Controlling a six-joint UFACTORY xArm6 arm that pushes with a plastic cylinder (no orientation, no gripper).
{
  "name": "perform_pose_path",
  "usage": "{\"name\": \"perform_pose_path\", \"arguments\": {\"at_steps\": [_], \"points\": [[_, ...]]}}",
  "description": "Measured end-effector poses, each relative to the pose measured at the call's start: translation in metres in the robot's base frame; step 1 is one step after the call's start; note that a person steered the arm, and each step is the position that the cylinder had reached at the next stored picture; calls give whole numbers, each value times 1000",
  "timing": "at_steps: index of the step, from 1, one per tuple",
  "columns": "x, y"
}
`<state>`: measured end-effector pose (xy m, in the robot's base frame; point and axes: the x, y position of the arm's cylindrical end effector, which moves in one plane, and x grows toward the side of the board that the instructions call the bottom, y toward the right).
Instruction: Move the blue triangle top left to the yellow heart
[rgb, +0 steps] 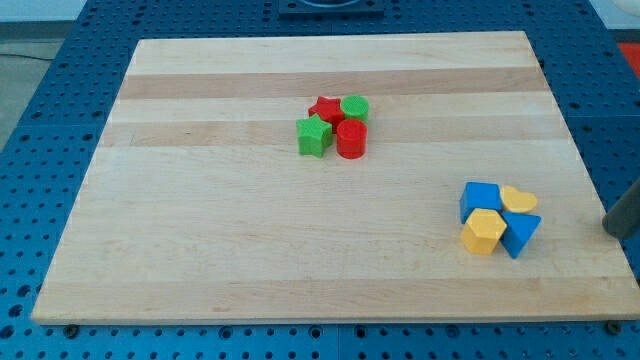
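Observation:
The blue triangle (520, 234) lies at the view's lower right, touching the yellow heart (519, 199) just above it. A blue cube (481, 198) sits left of the heart and a yellow hexagon (484, 231) left of the triangle; the four form one tight cluster. My rod shows only as a dark stub at the view's right edge, with my tip (610, 233) right of the triangle and well apart from it.
A second cluster sits near the board's upper middle: a red star (324, 108), a green cylinder (355, 108), a green star (314, 135) and a red cylinder (351, 139). The wooden board's right edge (578, 160) runs close to my tip.

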<state>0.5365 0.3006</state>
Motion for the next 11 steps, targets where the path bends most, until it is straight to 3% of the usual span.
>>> {"name": "perform_pose_path", "arguments": {"at_steps": [5, 7, 11], "points": [[37, -2], [37, -99], [17, -124]]}}
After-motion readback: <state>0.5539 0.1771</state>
